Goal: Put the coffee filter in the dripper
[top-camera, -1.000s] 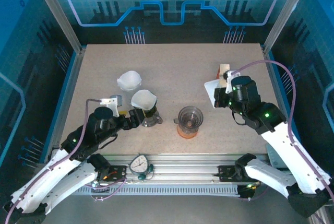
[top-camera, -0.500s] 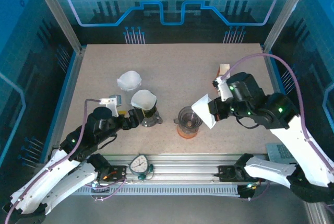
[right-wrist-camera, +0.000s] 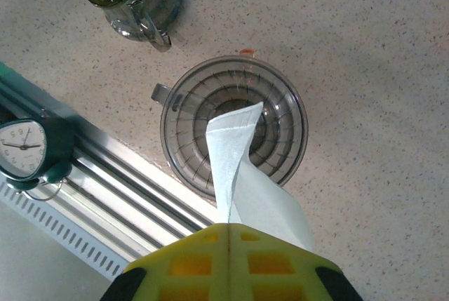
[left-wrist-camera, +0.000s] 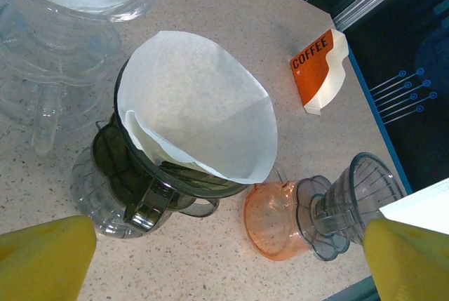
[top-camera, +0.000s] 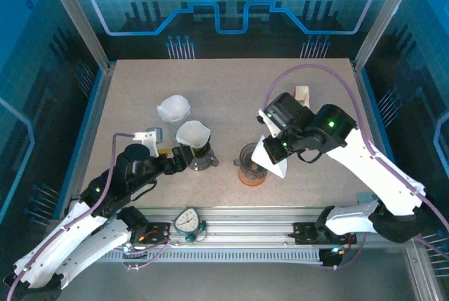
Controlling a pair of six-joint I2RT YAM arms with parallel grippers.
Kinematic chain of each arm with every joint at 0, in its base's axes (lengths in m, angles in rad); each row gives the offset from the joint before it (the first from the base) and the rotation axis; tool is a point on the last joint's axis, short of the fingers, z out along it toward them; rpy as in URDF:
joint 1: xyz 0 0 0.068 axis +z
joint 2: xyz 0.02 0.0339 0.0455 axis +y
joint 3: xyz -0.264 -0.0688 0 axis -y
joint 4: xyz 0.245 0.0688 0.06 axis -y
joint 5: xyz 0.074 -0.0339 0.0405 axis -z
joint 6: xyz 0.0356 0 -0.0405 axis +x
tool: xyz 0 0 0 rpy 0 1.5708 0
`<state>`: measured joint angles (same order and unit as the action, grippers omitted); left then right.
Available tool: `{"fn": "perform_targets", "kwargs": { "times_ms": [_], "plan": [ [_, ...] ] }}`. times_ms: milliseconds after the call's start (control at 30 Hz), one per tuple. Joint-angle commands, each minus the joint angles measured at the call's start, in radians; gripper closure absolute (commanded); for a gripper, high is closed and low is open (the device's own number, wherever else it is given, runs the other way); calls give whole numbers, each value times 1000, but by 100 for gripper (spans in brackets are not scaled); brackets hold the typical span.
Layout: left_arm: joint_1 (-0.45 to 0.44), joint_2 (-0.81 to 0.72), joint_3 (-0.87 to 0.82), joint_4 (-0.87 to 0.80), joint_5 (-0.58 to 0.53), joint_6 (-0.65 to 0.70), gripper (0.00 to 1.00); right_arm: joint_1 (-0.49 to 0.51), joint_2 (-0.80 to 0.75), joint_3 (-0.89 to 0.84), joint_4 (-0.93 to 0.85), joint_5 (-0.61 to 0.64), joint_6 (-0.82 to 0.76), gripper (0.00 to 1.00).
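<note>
The empty clear dripper (top-camera: 252, 158) stands on an orange base (left-wrist-camera: 280, 222) at the table's front centre. My right gripper (top-camera: 275, 148) is shut on a folded white coffee filter (right-wrist-camera: 242, 168) that hangs just above the dripper (right-wrist-camera: 233, 125). The filter's tip points into the cone's mouth; whether it touches the cone I cannot tell. My left gripper (top-camera: 184, 161) is open beside a second, dark dripper (left-wrist-camera: 161, 175) that holds a spread filter (left-wrist-camera: 200, 115). Its yellow fingertips (left-wrist-camera: 42, 255) hold nothing, and the empty dripper (left-wrist-camera: 354, 199) lies to their right.
A stack of clear drippers topped with a filter (top-camera: 174, 108) sits at back left. An orange COFFEE filter packet (left-wrist-camera: 319, 69) lies at back right, behind my right arm. A small round timer (top-camera: 188, 220) rests on the front rail.
My right arm has swung left from the packet at the back right, carrying the filter over the empty dripper. The left arm has not moved.
</note>
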<state>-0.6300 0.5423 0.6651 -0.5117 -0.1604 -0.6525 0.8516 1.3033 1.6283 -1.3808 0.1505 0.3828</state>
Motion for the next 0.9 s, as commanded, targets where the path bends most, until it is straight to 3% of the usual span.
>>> {"fn": "perform_targets", "kwargs": {
  "times_ms": [0, 367, 867],
  "plan": [
    [8, -11, 10, 13, 18, 3, 1, 29, 40, 41, -27, 35, -34, 100],
    [9, -14, -7, 22, 24, 2, 1, 79, 154, 82, -32, 72, -85, 100],
    [9, -14, -11, 26, 28, -3, 1, 74, 200, -7, 84, 63, -108, 100]
  ]
}}
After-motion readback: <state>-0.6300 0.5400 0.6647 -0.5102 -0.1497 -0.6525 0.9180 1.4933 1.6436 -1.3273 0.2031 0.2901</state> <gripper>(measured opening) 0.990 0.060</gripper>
